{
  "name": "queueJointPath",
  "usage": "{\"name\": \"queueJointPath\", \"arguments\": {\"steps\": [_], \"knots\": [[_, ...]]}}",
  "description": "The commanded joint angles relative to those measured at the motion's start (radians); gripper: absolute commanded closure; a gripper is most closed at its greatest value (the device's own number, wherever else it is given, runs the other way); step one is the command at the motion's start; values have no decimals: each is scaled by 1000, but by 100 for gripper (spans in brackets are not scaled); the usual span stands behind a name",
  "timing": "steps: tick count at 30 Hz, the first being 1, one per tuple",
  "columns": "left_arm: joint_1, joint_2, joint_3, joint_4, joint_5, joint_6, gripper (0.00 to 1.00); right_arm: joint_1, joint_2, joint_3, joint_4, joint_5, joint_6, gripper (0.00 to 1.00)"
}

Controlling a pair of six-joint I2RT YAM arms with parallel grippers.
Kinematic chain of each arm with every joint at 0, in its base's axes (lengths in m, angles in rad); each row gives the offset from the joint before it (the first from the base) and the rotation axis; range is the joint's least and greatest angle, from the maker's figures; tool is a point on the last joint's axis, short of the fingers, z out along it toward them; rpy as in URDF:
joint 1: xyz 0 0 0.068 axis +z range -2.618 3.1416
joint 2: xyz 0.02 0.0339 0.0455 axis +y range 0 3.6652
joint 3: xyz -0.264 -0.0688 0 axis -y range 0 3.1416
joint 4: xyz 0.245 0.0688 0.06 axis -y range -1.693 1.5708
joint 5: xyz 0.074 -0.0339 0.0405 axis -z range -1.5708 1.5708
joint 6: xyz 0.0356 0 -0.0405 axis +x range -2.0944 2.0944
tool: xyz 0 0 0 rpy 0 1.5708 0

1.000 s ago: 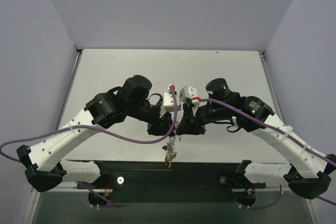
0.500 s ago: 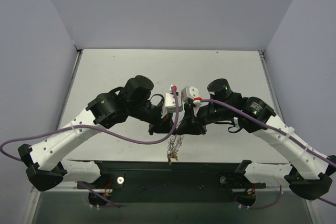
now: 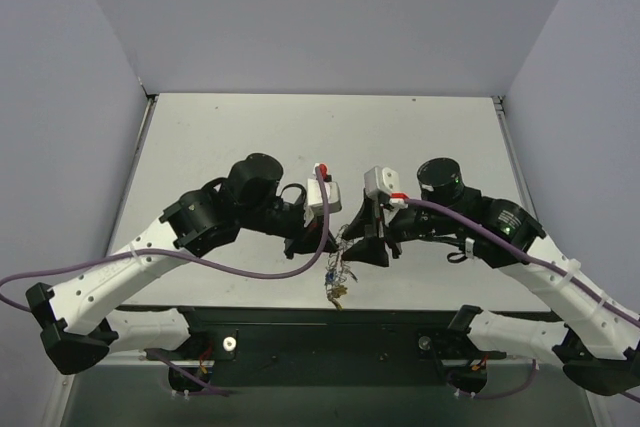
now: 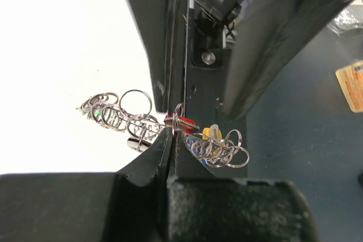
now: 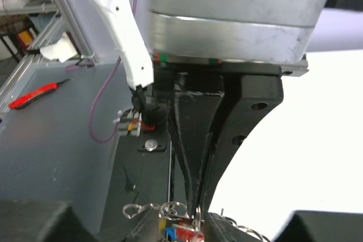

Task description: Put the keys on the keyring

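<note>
Two grippers, left and right, the right opening, the left clamping the keyring above the table's near edge, wrist views showing its lacy silver coils strung with red, yellow and green keys, hanging tangled between closed fingers.

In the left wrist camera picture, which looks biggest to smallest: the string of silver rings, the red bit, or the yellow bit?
1. Silvery wire keyring, a lacy chain of loops, by far the largest.
2–3. Red key head and yellow key head: similar and partly hidden, so unranked.
</note>
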Motion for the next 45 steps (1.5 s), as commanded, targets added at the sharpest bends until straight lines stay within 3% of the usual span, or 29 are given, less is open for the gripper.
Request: {"name": "queueJointPath", "arguments": {"steps": [1, 2, 5, 15, 23, 38, 42, 43, 45], "knots": [[-3, -74, -43, 231, -31, -66, 100, 5, -82, -37, 123, 26, 25, 59], [-3, -83, -74, 256, -42, -72, 100, 6, -117, -46, 141, 47, 35, 49], [-3, -122, -132, 376, -62, -99, 100, 3, -172, -92, 212, 86, 65, 43], [-3, -217, -253, 648, -80, -206, 100, 3, -159, -120, 278, 106, 108, 45], [-3, -249, -303, 759, -85, -220, 100, 3, -166, -128, 325, 150, 137, 55], [-3, -247, -293, 728, -76, -204, 100, -1, -194, -143, 356, 192, 170, 76], [-3, -257, -296, 733, -82, -200, 100, -6, -186, -141, 356, 195, 179, 90], [-4, -258, -298, 734, -83, -201, 100, -7, -183, -141, 356, 195, 182, 99], [-3, -257, -296, 733, -83, -198, 100, -9, -181, -143, 356, 195, 185, 100]]}}
